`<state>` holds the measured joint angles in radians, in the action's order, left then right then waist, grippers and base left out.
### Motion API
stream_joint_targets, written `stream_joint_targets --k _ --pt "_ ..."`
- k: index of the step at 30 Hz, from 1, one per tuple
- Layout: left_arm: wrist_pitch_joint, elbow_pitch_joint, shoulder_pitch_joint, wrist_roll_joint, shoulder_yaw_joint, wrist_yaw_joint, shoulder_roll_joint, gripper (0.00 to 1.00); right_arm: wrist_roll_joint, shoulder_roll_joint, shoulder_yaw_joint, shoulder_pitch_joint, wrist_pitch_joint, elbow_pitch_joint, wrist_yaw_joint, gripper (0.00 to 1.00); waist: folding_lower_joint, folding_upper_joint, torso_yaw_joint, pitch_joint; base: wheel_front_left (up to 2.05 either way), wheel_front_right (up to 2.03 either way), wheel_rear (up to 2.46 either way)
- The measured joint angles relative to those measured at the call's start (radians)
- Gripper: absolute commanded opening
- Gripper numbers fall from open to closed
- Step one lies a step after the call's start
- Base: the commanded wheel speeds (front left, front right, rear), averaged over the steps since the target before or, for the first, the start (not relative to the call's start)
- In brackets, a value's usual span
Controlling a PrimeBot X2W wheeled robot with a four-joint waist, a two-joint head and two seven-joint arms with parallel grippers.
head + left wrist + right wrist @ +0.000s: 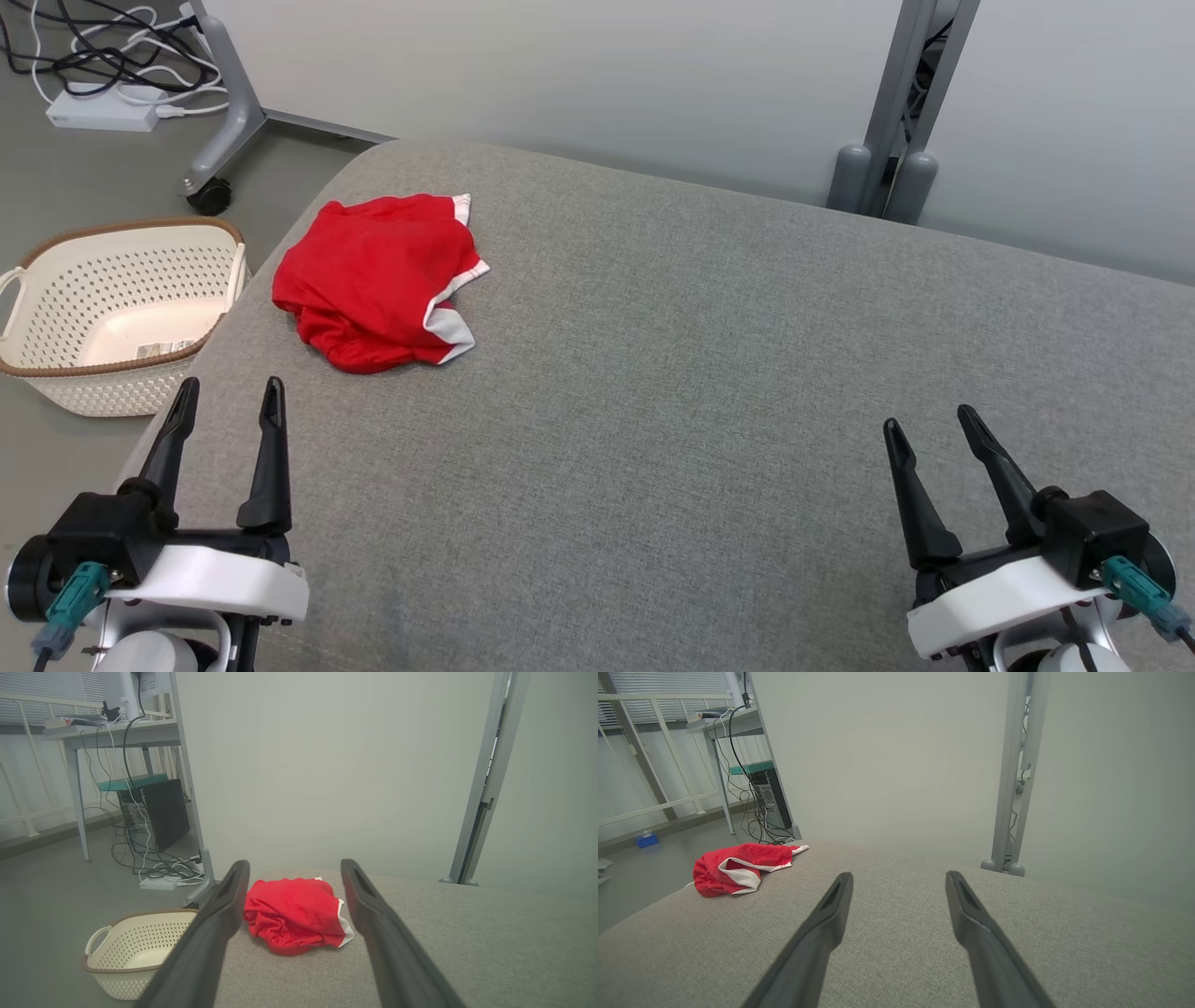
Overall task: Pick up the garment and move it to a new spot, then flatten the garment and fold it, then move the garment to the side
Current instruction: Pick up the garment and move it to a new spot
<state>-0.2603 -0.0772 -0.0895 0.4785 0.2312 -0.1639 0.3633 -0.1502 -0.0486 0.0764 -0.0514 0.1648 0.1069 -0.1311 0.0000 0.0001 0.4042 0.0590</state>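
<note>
Head view is taken first: the left gripper (232,385) is seen with its two long dark fingers spread wide and nothing held between them, over the near left corner of the grey fabric-covered padded table (700,392). The right gripper (927,417) is likewise spread wide and empty, over the table's near right part. Neither gripper touches the table's cloth.

The crumpled red garment with white trim (373,280) is laid in a loose heap on the table's far left part, close to its left edge and well apart from both grippers. In the left wrist view the garment is framed between that gripper's fingers, farther along the table; in the right wrist view it is seen near the table's far left edge.

A cream perforated plastic basket with a brown rim (112,308) is set on the floor just beside the table's left edge. Beyond the table's far left corner a white power strip (103,110) is found among tangled black and white cables (121,47). A grey metal post (910,84) is stood behind the table's far edge.
</note>
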Motion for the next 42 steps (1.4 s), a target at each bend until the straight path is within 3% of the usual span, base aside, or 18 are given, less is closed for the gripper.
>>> stream_joint_targets --k 11,22,30,42 --pt "-0.001 0.022 -0.037 -0.013 -0.015 0.0 -0.003 1.0 -0.008 0.0 0.003 -0.006 0.002 0.004 0.0 1.0 0.0 0.0 -0.011 0.008 0.0 0.0 0.0" --pt "0.032 0.045 -0.408 -0.047 -0.05 0.022 0.049 1.0 0.002 0.0 0.014 -0.042 -0.01 -0.01 0.0 1.0 0.0 0.0 -0.05 0.065 0.0 0.0 0.0" --pt "0.146 -0.257 -0.598 0.0 -0.042 0.086 0.068 1.0 0.025 -0.005 0.032 -0.081 -0.026 -0.026 0.0 1.0 0.0 0.0 -0.124 0.145 0.0 0.0 0.0" --pt "0.277 -0.807 -0.711 0.063 -0.004 0.222 0.069 1.0 0.029 -0.03 0.05 -0.128 -0.039 -0.041 0.0 1.0 0.0 0.0 -0.22 0.289 0.0 0.0 0.0"
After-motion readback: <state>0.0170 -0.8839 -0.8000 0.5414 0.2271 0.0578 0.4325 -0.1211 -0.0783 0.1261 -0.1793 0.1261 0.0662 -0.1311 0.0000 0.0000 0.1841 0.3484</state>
